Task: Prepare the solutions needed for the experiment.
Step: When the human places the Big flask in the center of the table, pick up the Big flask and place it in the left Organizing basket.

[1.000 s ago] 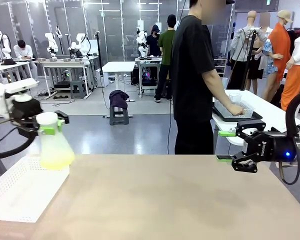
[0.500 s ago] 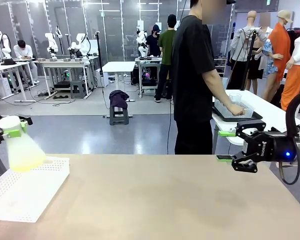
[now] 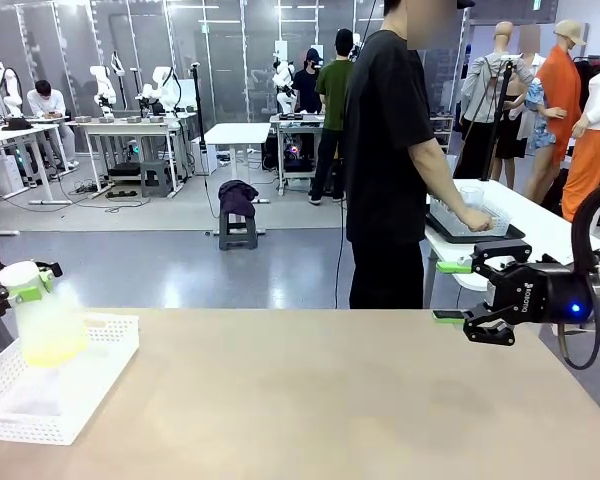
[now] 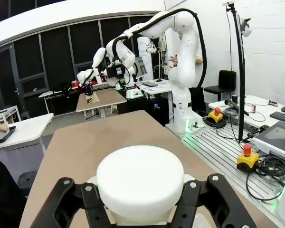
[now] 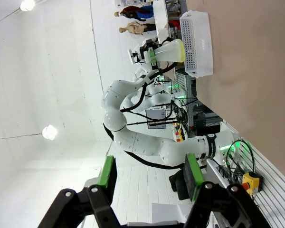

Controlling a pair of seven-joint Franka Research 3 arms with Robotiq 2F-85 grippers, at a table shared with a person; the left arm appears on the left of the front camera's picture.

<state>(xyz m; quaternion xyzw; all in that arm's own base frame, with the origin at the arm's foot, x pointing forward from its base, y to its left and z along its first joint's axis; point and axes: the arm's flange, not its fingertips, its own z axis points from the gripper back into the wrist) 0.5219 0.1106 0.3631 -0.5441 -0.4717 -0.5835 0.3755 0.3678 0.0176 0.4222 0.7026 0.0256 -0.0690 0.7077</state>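
Note:
A frosted conical flask (image 3: 46,322) holds the solutions (image 3: 48,350), a little pale yellow-green liquid at its bottom. My left gripper (image 3: 22,284) is shut on the flask's neck at the table's far left. The flask's base hangs inside the outline of a white mesh basket (image 3: 100,368); I cannot tell whether it rests there. In the left wrist view the flask's white top (image 4: 140,175) sits between the black fingers (image 4: 69,199). My right gripper (image 3: 452,292) hovers open over the table's right edge, holding nothing. From the right wrist the flask (image 5: 168,51) and basket (image 5: 199,42) appear far off.
A person in a black shirt (image 3: 385,150) stands at the far side, turned away to a side table, one hand on a clear container (image 3: 470,212) on a dark tray. Tan tabletop (image 3: 320,400) stretches between basket and right gripper.
My left gripper has carried the flask leftward and then down, from above the basket's far right corner to inside its outline. The right gripper has stayed still.

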